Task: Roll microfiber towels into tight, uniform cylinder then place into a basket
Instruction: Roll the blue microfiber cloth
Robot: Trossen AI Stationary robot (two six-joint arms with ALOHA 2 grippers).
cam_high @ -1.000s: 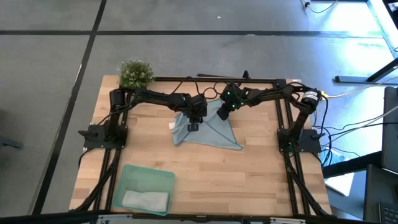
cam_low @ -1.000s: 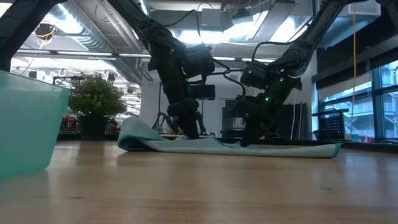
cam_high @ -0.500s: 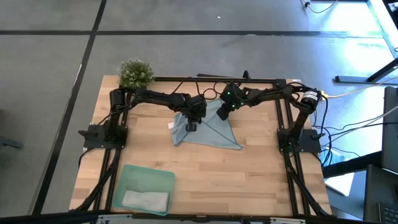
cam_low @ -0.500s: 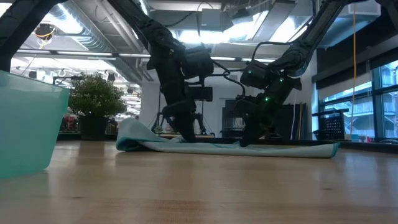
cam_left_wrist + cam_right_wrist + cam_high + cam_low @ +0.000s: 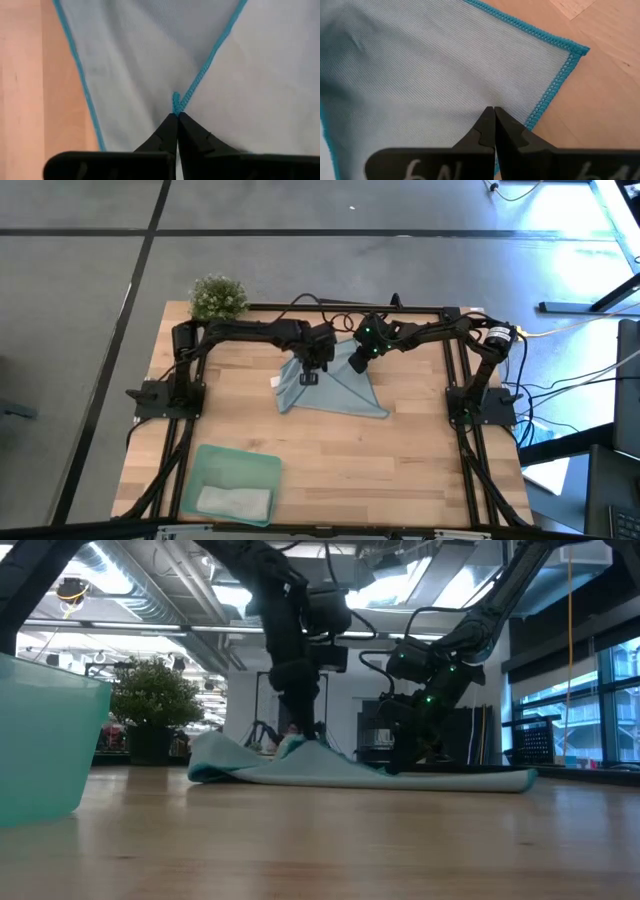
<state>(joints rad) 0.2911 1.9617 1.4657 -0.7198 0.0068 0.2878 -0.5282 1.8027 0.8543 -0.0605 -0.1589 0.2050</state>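
Observation:
The light blue towel (image 5: 332, 388) lies spread on the table's middle, partly folded over itself; it also shows in the low view (image 5: 380, 777). My left gripper (image 5: 310, 376) is shut on a stitched edge of it, raised a little. My right gripper (image 5: 357, 364) is shut on it near its far right corner, low at the table. The mint-green basket (image 5: 212, 463) stands at the near left, with the pale grey towel (image 5: 234, 501) lying rolled inside it. My left gripper pinches the towel's blue-stitched edge (image 5: 176, 100) between its two fingertips, coming from above and pointing down. That part is lifted into a small peak (image 5: 293, 746); the rest lies on the table. My right gripper has its shut fingertips on the cloth (image 5: 506, 102) just inside the stitched edge, close to a corner (image 5: 577, 51). It comes slanting down from the far right. The cloth there lies flat on the table.
A potted plant (image 5: 217, 298) stands at the far left corner. A small white piece (image 5: 274, 383) lies at the towel's left edge. The basket's wall (image 5: 45, 745) rises at the low view's left. Bare wood spans the near right.
My left gripper has risen and gone a little toward the far edge, now shut, drawing the pinched edge of the towel up into a small peak. The rest of the towel has stayed on the table.

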